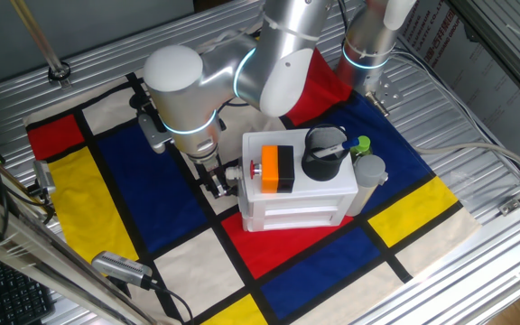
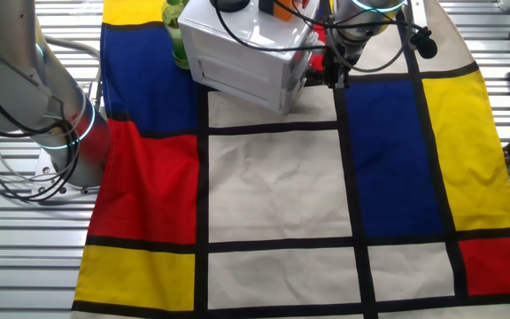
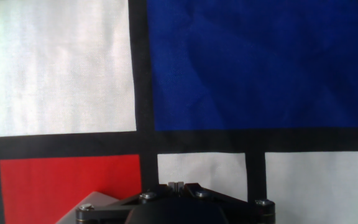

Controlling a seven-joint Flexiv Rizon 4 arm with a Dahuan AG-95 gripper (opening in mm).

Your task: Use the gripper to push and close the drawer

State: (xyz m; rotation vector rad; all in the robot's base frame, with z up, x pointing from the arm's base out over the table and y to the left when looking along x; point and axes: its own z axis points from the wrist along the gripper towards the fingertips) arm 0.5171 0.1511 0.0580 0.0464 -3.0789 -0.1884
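Nearest, in one fixed view: patterned cloth [image 1: 152,208] of red, blue, yellow and white blocks spread over the table, with a silver camera mounted above its near edge. Further in, small white cabinet [image 1: 301,194] standing on the cloth, carrying an orange-and-black block [image 1: 276,169] and a black cup [image 1: 323,155] on top. Drawer [image 1: 296,215] set in the cabinet's front face, looking flush or nearly so. Gripper [image 1: 217,183] low at the cabinet's left end, just beside it, fingers pointing down toward the cloth; contact not discernible. Finger spacing impossible to tell; nothing visibly held. Behind, silver arm [image 1: 242,72] with teal ring, then a second silver column [image 1: 373,36].
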